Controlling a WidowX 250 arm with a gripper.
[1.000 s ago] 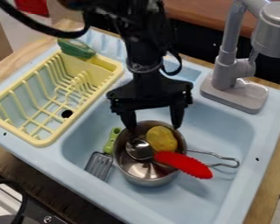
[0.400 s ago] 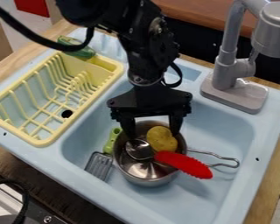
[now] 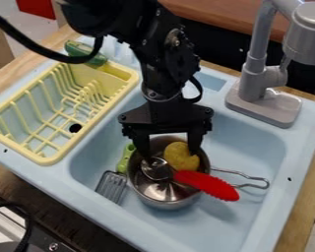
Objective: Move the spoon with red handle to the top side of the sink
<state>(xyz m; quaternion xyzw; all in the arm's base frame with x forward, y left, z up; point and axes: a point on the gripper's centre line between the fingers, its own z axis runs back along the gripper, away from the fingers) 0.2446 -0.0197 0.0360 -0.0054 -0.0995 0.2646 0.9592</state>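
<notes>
Black gripper (image 3: 170, 153) over a metal pot (image 3: 161, 204) in a pale blue sink (image 3: 226, 221). Its 2 fingers are spread and grasp nothing. The spoon with red handle (image 3: 207, 184) lies in the pot, bowl inside, handle crossing the rim toward 4 o'clock.

The task looks to be at its approach: the spoon is neither gripped nor lifted. Closing on it, raising it clear and laying it at the sink's 12 o'clock side all remain.

A yellow lump (image 3: 181, 156) sits beside the spoon's bowl, below the 3 o'clock finger, and could get pinched instead. The pot's wall may also hinder the fingers. A grey faucet (image 3: 255, 69) stands at 1 o'clock, a yellow dish rack (image 3: 45, 161) at 10 o'clock, and a slotted spatula (image 3: 111, 187) at the pot's 9 o'clock.
</notes>
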